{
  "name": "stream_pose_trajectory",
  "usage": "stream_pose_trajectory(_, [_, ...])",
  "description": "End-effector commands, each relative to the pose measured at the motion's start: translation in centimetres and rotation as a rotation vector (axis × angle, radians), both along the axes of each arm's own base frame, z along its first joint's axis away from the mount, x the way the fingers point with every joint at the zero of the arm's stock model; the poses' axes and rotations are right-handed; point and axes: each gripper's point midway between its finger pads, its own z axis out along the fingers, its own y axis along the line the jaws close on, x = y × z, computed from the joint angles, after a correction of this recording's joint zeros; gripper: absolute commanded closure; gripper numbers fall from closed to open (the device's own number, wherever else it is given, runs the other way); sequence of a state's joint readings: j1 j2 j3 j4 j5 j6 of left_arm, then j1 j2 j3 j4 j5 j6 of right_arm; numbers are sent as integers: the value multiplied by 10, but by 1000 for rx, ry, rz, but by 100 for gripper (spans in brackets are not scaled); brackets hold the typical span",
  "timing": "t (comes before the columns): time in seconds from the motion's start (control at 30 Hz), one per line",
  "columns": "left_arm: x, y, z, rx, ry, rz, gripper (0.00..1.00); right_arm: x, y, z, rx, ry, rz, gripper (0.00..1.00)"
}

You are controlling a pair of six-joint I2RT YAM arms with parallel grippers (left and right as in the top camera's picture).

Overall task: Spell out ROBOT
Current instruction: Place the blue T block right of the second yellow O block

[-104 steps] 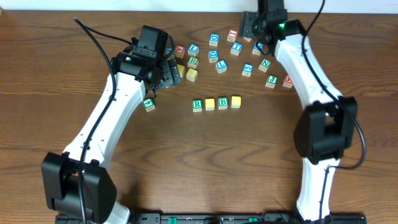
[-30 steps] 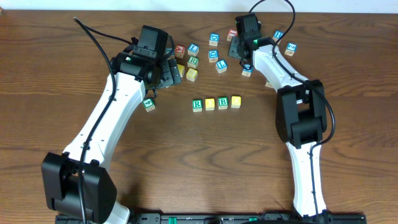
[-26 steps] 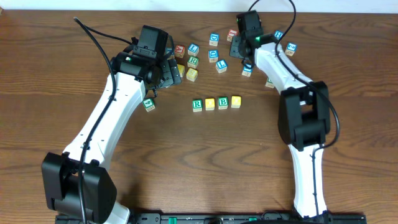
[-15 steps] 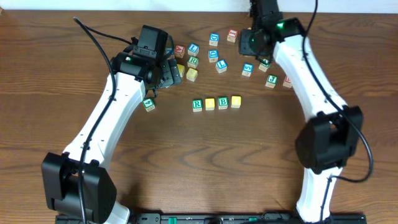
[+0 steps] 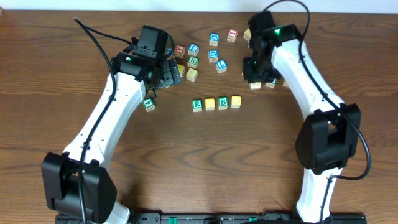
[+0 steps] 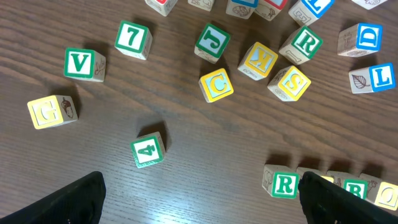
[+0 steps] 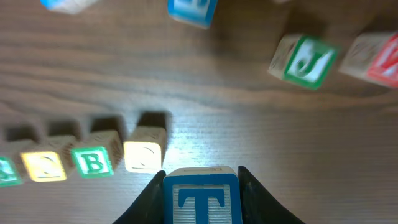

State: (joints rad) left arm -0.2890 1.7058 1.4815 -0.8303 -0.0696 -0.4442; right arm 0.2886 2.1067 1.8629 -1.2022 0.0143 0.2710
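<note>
A row of four cubes lies mid-table: green R (image 5: 197, 105), yellow cube (image 5: 210, 104), green B (image 5: 222, 102), yellow cube (image 5: 236, 101). My right gripper (image 5: 254, 79) hovers just right of and behind the row's right end, shut on the blue T cube (image 7: 202, 199). In the right wrist view the T sits between both fingers (image 7: 148, 198), with the yellow cube (image 7: 143, 155) and the B (image 7: 93, 160) ahead to the left. My left gripper (image 5: 172, 71) stands open over the table left of the row; nothing lies between its fingers (image 6: 74, 199). The R (image 6: 284, 185) shows beside its right finger.
Loose letter cubes lie scattered at the back (image 5: 214, 53) and by the left gripper: a green V (image 6: 82, 64), a 7 (image 6: 132, 37), a 4 (image 6: 148, 151), a yellow C (image 6: 216, 86). A green J (image 7: 306, 59) and a red-lettered cube (image 7: 376, 59) lie behind the right gripper.
The right arm has swung away from the back cluster and come forward toward the row's right end with the T cube in its jaws. The left arm has stayed still.
</note>
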Motion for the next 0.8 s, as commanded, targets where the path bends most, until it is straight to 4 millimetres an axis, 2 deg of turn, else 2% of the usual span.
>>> stream_pose_trajectory(0.0, [2, 3, 13, -1, -31, 3, 2, -16, 5, -29, -17, 69, 37, 72])
stream_pose_trajectory(0.47, [2, 3, 13, -1, -31, 3, 2, -19, 8, -78, -11, 34, 47, 67])
stream_pose_trajectory(0.63, [2, 3, 13, -1, -31, 3, 2, -16, 7, -79, -14, 21, 46, 68])
stream_pose_trajectory(0.77, [2, 3, 13, -1, -31, 3, 2, -8, 7, -65, -4, -13, 41, 69])
